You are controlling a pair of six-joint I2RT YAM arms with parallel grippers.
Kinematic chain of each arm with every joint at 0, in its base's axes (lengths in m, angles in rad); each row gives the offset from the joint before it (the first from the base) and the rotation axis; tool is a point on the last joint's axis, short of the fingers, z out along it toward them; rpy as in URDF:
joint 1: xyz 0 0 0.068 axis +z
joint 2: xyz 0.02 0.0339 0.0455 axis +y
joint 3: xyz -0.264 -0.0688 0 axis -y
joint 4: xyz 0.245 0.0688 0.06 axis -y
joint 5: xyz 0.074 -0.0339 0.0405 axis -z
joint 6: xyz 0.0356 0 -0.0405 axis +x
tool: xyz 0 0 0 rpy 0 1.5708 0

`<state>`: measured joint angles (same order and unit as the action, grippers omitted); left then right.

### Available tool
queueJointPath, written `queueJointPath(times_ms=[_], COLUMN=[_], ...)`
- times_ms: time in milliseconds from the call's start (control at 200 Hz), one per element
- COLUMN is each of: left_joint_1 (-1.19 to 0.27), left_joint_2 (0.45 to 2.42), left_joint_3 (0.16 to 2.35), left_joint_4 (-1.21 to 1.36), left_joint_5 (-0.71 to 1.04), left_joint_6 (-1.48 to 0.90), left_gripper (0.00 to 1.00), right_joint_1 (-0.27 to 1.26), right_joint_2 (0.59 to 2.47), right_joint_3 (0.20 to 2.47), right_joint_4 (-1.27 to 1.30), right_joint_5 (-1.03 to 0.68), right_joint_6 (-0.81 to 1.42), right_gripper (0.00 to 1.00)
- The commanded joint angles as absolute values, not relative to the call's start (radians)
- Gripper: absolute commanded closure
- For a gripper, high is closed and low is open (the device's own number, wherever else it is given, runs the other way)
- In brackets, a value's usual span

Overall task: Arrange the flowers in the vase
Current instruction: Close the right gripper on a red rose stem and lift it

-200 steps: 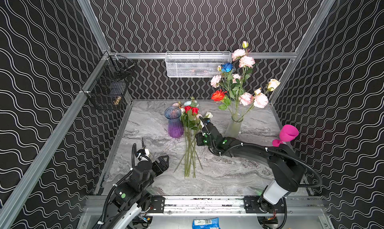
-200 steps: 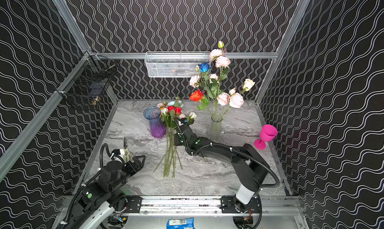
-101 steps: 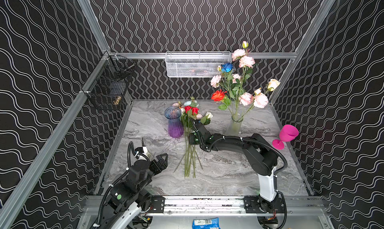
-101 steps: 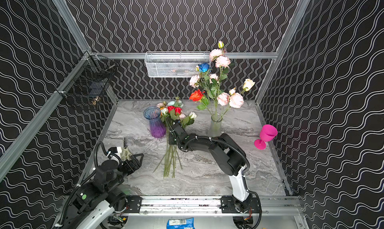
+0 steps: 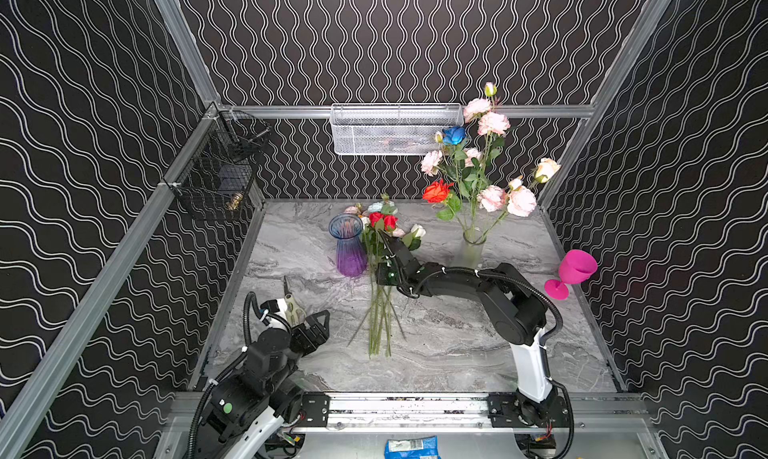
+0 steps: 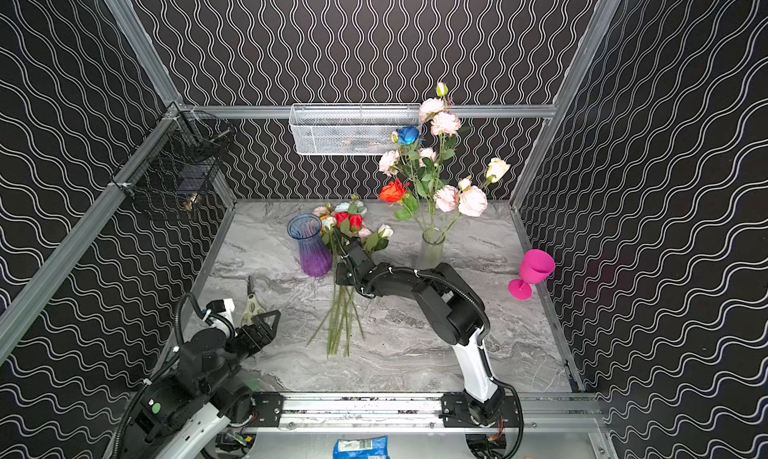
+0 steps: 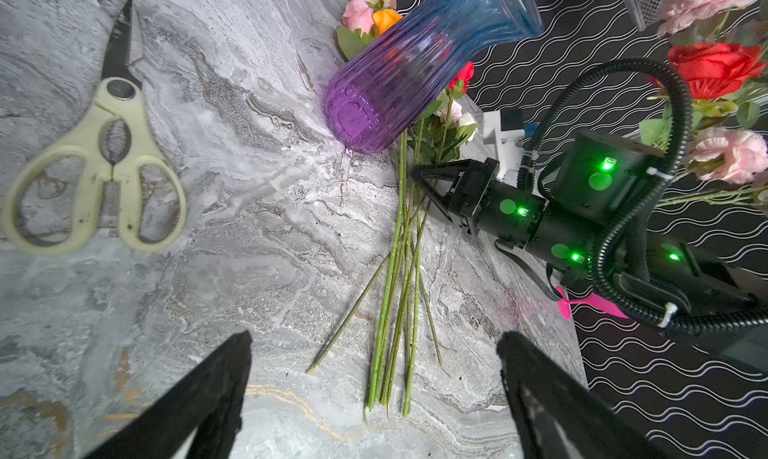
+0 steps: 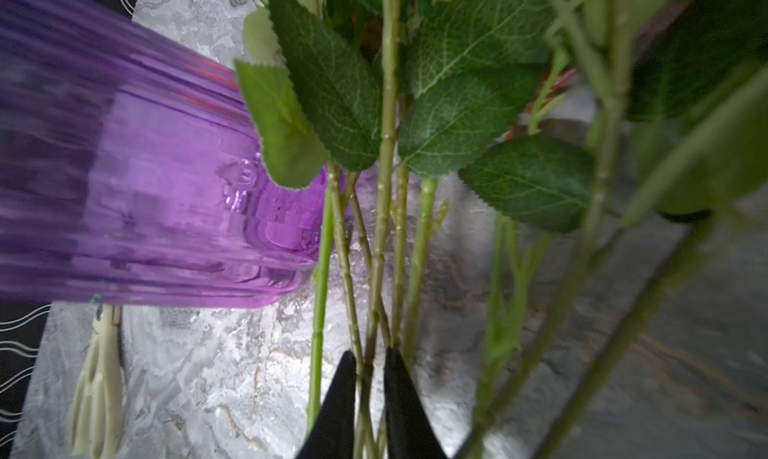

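Right gripper (image 8: pixel 370 378) has closed in on flowers (image 5: pixel 382 220) lying under it: jaws narrow, pinching stem (image 8: pixel 382 211) mid-bundle, purple vase (image 5: pixel 350 253) just beside. Lift slow; leaves likely snag neighbours. Left gripper (image 7: pixel 374 336) wide, idle.

The left arm (image 5: pixel 266 355) sits folded low at the near edge; the left hand (image 7: pixel 374 338) hangs spread wide, holding nothing. The right arm (image 5: pixel 465 280) stretches long and low across the middle, elbow bent, and the right hand (image 8: pixel 370 357) is pinched nearly closed on one green flower stem (image 8: pixel 379 249).
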<state>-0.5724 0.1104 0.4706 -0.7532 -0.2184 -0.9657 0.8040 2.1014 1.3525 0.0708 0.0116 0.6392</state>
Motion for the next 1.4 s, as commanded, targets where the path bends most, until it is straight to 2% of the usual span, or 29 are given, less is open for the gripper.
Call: queueJointPath(times_ms=[0,350,616,1071,1191,1391], left_joint_1=[-0.573,-0.572,-0.574,-0.574,-0.574,-0.572], left_joint_2=[0.115,0.123,0.159,0.133,0.178,0.244], left_joint_3=[0.478,0.504,0.502,0.303,0.297,0.267], left_joint_4=[-0.749,-0.672,-0.656,-0.468,-0.362,-0.345], left_joint_5=[-0.233,-0.184,-0.176,-0.12,-0.097,-0.031], left_joint_6=[-0.957,-0.894,-0.869,-0.977,-0.983,-1.012], left_gripper=[0.04,0.03,0.02,0.02,0.02,0.02], right_joint_1=[0.801,0.79,0.791,0.795,0.799,0.811], right_joint_2=[2.105,2.039,1.904,1.742,1.703,1.64], right_joint_3=[1.368,1.317,1.211,1.209,1.203,1.163], right_joint_4=[0.072,0.128,0.226,0.275,0.289,0.273], right_joint_5=[-0.017,-0.042,-0.047,0.042,0.076,0.113], right_joint_6=[0.664,0.69,0.683,0.568,0.527,0.474], right_gripper=[0.87,1.0,1.0,1.0,1.0,1.0])
